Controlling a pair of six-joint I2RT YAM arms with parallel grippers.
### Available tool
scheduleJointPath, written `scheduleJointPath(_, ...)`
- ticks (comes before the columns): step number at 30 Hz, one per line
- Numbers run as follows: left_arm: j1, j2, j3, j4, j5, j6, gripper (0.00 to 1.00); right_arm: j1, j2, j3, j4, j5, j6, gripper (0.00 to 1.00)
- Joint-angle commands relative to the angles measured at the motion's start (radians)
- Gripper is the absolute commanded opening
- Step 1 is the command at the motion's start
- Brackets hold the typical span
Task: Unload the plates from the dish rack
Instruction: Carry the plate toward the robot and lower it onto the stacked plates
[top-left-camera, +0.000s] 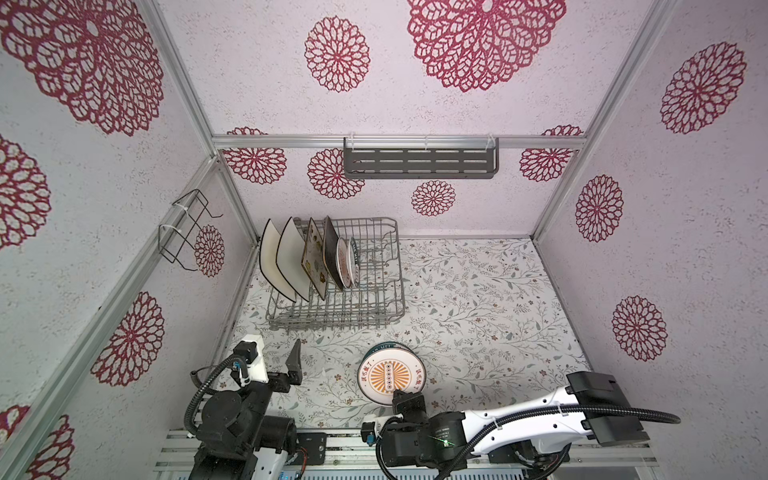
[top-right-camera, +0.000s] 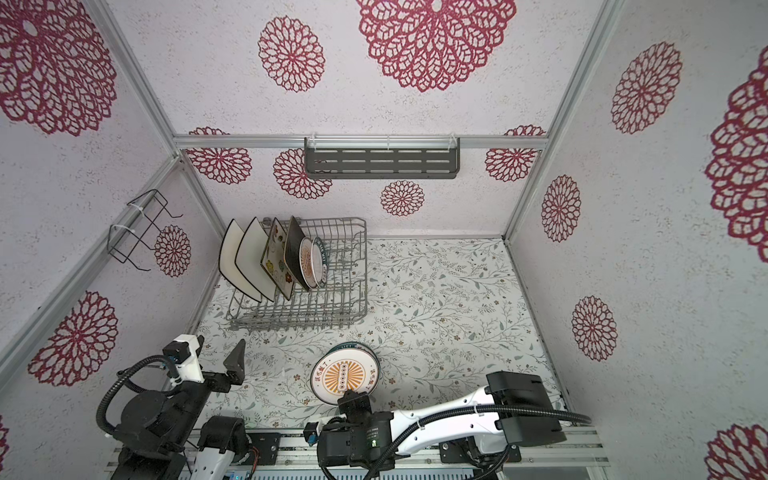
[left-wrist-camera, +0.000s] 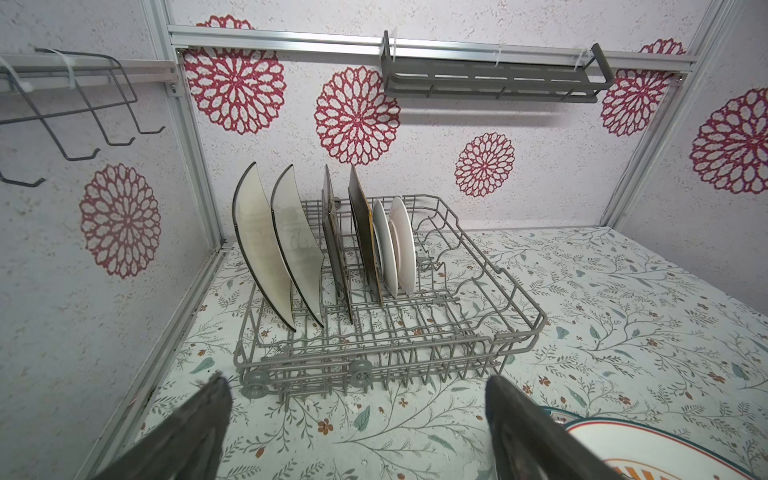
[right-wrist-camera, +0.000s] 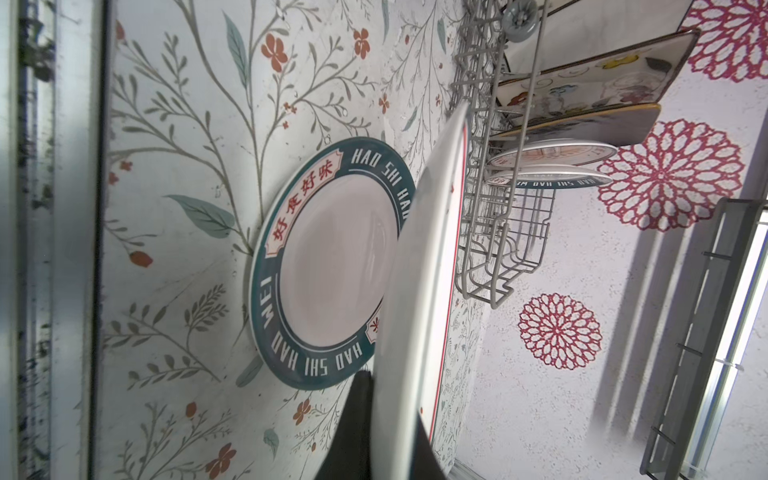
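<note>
Flat-lying teal-rimmed plate (right-wrist-camera: 332, 257) — "HAO SHI HAO WEI" round rim, red "好食好味"
</note>
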Motion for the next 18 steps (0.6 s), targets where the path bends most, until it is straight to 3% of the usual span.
scheduleJointPath(1,0.0,-0.014,-0.008,0.017,0.006,0.013,0.97,0.004,0.003,-0.01,0.058,0.044,-0.014,0.0)
scheduleJointPath(18,-0.008,-0.014,-0.008,0.017,0.006,0.013,0.97,-0.021,0.093,-0.045,0.118,-0.009,0.021,0.0)
